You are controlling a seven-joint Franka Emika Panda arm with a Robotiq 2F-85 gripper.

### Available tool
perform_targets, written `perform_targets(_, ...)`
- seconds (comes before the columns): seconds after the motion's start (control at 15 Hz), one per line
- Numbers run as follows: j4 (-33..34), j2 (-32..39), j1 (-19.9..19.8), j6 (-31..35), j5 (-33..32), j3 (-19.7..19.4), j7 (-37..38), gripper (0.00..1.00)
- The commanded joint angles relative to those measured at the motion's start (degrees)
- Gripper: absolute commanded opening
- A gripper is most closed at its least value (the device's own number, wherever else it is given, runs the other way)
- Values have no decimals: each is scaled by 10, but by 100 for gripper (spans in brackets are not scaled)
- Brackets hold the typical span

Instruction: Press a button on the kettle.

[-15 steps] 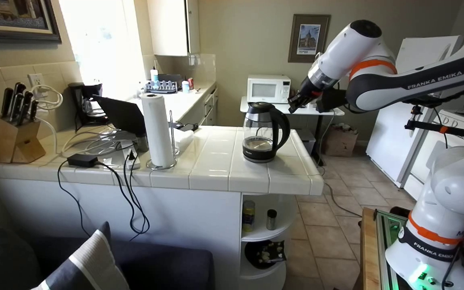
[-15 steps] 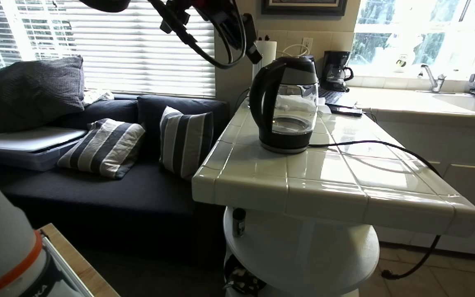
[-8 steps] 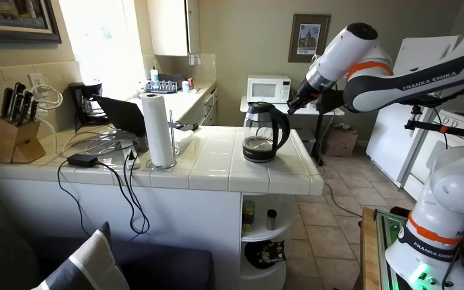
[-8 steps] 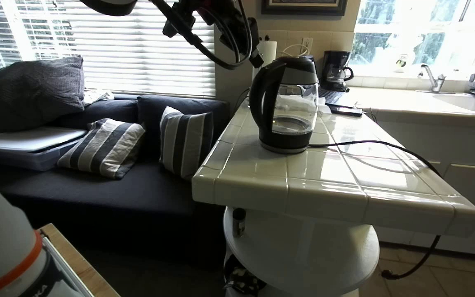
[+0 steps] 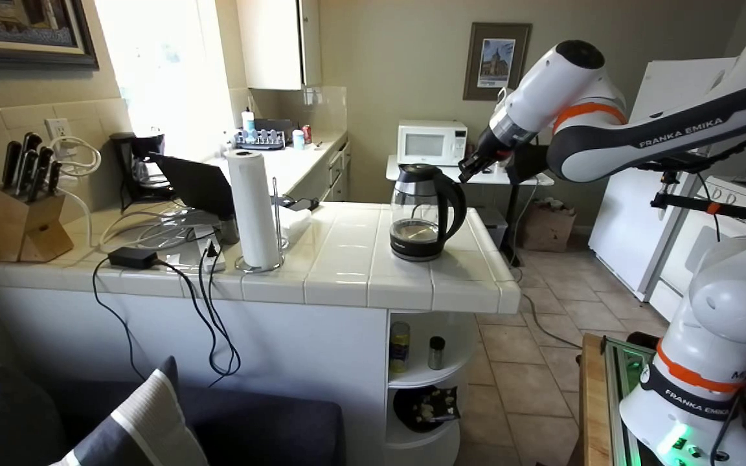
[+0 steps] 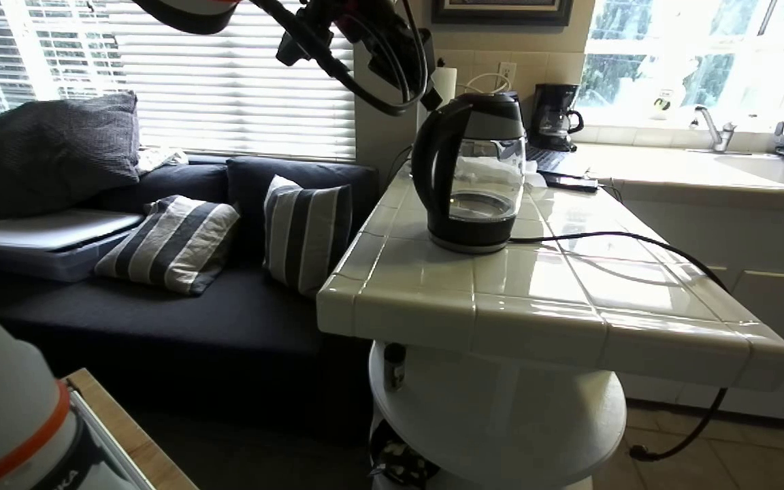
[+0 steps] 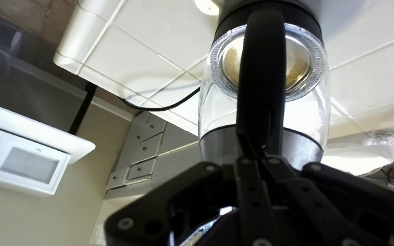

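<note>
Near, at right, in an exterior view: one white arm (image 5: 596, 152), marked FRANKA EMIKA twice. Next, on a shelf (image 5: 457, 362), two containers (image 5: 436, 355). Above, along the tiled counter (image 5: 347, 265), left to right: one knife block (image 5: 26, 226), one paper-towel roll (image 5: 253, 213), one upright kettle (image 5: 415, 210), lettering on its base (image 5: 412, 251) too small to read. By the handle (image 7: 265, 68): one gripper (image 7: 260, 161), fingertips together, gripping nothing; contact unclear. Far: one microwave (image 5: 425, 145), one framed picture (image 5: 496, 63).

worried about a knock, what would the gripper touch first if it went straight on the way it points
Probably the upper part of the black handle on the kettle, straight ahead of the gripper; the gap in depth is unclear.
</note>
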Motion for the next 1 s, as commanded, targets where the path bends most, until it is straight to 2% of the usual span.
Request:
perform_targets(0.0,7,21,-18,23,9,12,-16,0)
perform_targets(0.93,20,58,-38,63,4,29,-26,0)
